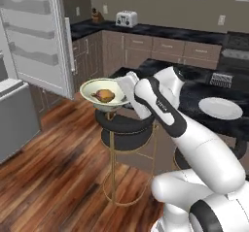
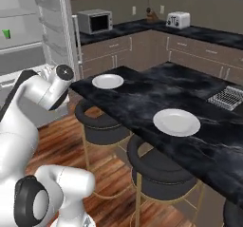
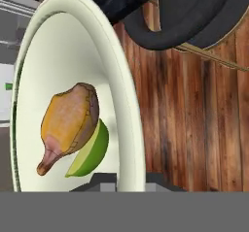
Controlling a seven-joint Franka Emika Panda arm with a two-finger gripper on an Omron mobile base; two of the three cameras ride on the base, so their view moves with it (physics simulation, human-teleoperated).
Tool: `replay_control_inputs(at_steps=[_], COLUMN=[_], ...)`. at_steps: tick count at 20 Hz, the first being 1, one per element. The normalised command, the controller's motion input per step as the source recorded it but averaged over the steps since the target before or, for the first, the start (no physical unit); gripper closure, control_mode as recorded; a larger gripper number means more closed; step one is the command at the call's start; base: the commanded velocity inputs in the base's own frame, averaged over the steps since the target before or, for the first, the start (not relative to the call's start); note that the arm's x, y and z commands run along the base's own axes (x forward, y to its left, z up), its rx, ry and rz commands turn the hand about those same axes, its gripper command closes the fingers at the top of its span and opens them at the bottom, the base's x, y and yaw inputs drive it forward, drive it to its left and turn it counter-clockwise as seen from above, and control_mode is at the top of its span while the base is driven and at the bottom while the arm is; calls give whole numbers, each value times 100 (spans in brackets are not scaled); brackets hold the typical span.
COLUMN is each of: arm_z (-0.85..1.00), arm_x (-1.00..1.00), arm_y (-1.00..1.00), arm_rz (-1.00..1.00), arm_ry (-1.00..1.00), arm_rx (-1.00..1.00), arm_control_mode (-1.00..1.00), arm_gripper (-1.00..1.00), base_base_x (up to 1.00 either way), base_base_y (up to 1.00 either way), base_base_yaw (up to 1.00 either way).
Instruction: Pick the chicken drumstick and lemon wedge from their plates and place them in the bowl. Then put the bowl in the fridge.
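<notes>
The pale cream-green bowl point(image 1: 92, 87) hangs level in the air above a bar stool, with my gripper point(image 1: 121, 91) shut on its right rim. Inside it lie the golden-brown chicken drumstick point(image 1: 103, 96) and, seen from the hand, the lemon wedge point(image 3: 92, 151) tucked against the drumstick point(image 3: 68, 123). In the hand view the bowl's rim point(image 3: 127, 88) runs down between my finger tips, at the gripper point(image 3: 124, 181). The two white plates point(image 2: 107, 81) point(image 2: 176, 122) lie bare on the black counter. The fridge point(image 2: 26, 55) stands open to the left, its door point(image 1: 41, 39) swung out behind the bowl.
Black-cushioned bar stools point(image 1: 124, 127) with brass legs stand under the counter's edge point(image 2: 118, 121), right below the bowl. The fridge's lower drawer point(image 1: 14, 114) juts out at the far left. A small green cup point(image 2: 6, 33) sits on a fridge shelf. Wooden floor lies open towards the fridge.
</notes>
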Motion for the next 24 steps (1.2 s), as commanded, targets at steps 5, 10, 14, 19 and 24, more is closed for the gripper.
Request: replay_control_inputs(at_steps=[5,10,14,19,24], arm_z=[0,0,0,0,0], arm_x=[0,0,0,0,0], arm_y=[0,0,0,0,0], arm_rz=[0,0,0,0,0], arm_ry=[0,0,0,0,0], arm_rx=[0,0,0,0,0], arm_control_mode=[100,100,100,100,100], arm_gripper=[100,100,100,100,100], base_base_x=[12,56,62,63,75], base_base_y=[-1,11,33,45,39], base_base_yaw=[69,34,20,8,4])
